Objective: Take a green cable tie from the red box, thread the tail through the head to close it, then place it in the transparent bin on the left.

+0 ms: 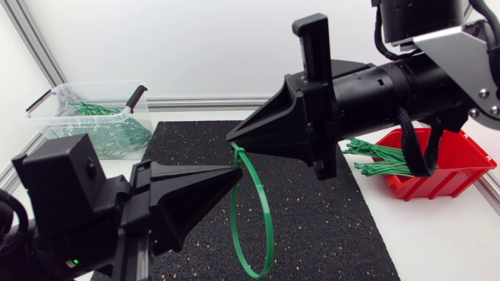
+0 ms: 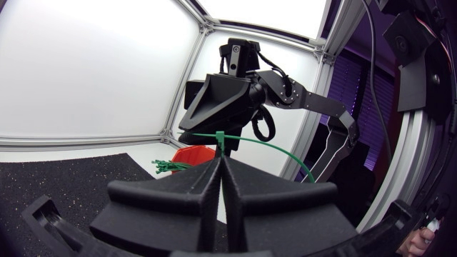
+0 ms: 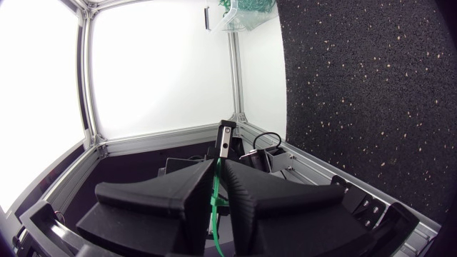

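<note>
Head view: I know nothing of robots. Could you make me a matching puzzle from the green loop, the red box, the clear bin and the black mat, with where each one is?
1 green loop
2 red box
3 clear bin
4 black mat

A at the back left
B held by the left hand and the right hand
C at the right, with loose ties inside
D flat under the loop

Pairs: 1-B, 2-C, 3-A, 4-D.
</note>
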